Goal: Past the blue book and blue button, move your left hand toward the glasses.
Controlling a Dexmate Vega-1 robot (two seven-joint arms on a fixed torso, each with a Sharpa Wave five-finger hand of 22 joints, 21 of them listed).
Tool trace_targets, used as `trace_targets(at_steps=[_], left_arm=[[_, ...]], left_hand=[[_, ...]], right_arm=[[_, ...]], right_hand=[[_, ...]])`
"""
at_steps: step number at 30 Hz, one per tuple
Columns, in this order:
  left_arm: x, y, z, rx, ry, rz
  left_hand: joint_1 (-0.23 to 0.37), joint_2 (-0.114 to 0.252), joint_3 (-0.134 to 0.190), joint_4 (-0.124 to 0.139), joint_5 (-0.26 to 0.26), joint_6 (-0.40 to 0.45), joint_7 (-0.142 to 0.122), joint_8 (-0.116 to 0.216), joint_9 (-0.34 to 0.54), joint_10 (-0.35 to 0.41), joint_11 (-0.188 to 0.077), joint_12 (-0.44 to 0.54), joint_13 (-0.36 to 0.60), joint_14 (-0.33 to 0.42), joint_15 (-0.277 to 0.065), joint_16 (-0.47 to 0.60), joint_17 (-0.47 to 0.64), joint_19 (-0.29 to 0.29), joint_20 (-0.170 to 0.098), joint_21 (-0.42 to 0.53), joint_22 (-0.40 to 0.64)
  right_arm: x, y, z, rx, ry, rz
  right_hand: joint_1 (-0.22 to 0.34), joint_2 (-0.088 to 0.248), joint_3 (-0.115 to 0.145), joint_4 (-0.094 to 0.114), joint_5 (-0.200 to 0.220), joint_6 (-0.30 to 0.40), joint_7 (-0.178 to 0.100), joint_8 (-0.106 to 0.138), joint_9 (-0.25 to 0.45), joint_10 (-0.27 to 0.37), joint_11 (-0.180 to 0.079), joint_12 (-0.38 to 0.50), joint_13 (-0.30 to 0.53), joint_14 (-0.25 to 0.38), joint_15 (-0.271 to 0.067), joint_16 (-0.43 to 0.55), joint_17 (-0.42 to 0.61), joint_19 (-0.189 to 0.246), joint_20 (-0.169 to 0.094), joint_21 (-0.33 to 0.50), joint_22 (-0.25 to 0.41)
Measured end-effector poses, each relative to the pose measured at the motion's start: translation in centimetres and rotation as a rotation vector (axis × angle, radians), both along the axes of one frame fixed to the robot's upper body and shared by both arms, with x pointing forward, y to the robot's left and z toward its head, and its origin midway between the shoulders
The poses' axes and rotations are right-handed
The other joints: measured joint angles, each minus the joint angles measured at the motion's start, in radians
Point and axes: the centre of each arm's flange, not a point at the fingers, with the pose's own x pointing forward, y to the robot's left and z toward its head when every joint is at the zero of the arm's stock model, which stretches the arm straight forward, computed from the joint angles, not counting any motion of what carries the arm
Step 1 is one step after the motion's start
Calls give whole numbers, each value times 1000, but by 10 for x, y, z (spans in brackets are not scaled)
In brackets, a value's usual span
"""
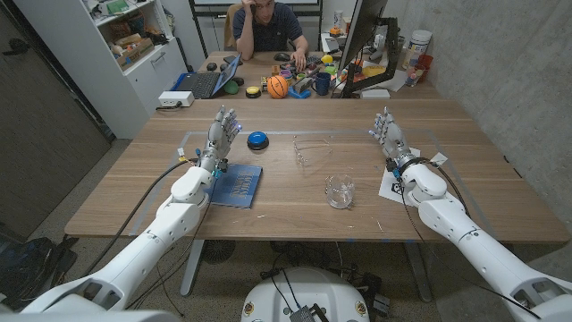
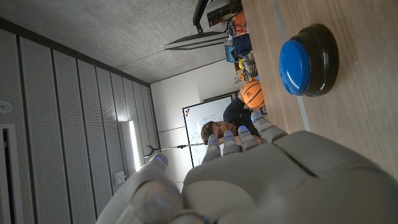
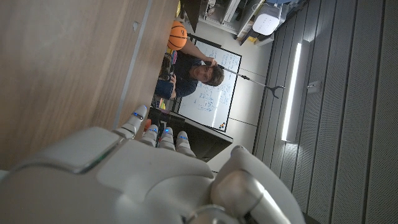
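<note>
Entry: my left hand (image 1: 222,134) raised left of centre, glasses (image 1: 308,150) untouched at mid-frame.

I log the left hand with fingers spread and holding nothing, above the upper edge of the blue book (image 1: 237,184) and just left of the blue button (image 1: 257,139); the left wrist view puts that button (image 2: 308,60) on the wood near the fingertips (image 2: 239,138). The clear-framed glasses lie right of the button, apart from the hand. A glass cup (image 1: 340,190) stands below them. My right hand (image 1: 390,136) is spread and empty at right, near a printed card (image 1: 393,186). A seated person (image 1: 268,27) is at the top, behind the wooden table (image 1: 465,192).
</note>
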Motion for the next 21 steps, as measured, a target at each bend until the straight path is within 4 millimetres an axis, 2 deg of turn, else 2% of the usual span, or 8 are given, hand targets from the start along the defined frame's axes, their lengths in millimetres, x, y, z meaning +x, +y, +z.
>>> trace_targets(at_steps=[1, 7, 21], left_arm=[[-6, 3, 3, -23, -38, 5], [-16, 5, -2, -50, -65, 8], [-23, 7, -2, -60, -88, 24]], left_hand=[[0, 0, 0, 0, 0, 0, 0, 0, 0, 0, 0, 0, 0, 0, 0, 0, 0, 0, 0, 0, 0], [0, 0, 0, 0, 0, 0, 0, 0, 0, 0, 0, 0, 0, 0, 0, 0, 0, 0, 0, 0, 0], [0, 0, 0, 0, 0, -4, -4, 0, 0, -4, -4, 0, 0, 0, 0, 0, 0, -6, 5, 0, 0]], right_arm=[[-12, 3, -6, 16, -7, 14], [-22, 7, -13, 21, -7, 26], [-27, 6, -16, 23, -12, 31]], right_hand=[[0, 0, 0, 0, 0, 0, 0, 0, 3, 0, 0, 0, 0, 0, 0, 0, 0, 0, 0, 0, 0], [0, 0, 0, 0, 0, 0, 0, 0, 5, 0, 0, 0, 0, 0, 0, 0, 0, 0, 0, 0, 0], [0, 0, 0, 0, 0, 0, 0, 0, 5, 0, 0, 0, 0, 0, 0, 0, 0, 0, 0, 0, 0]])
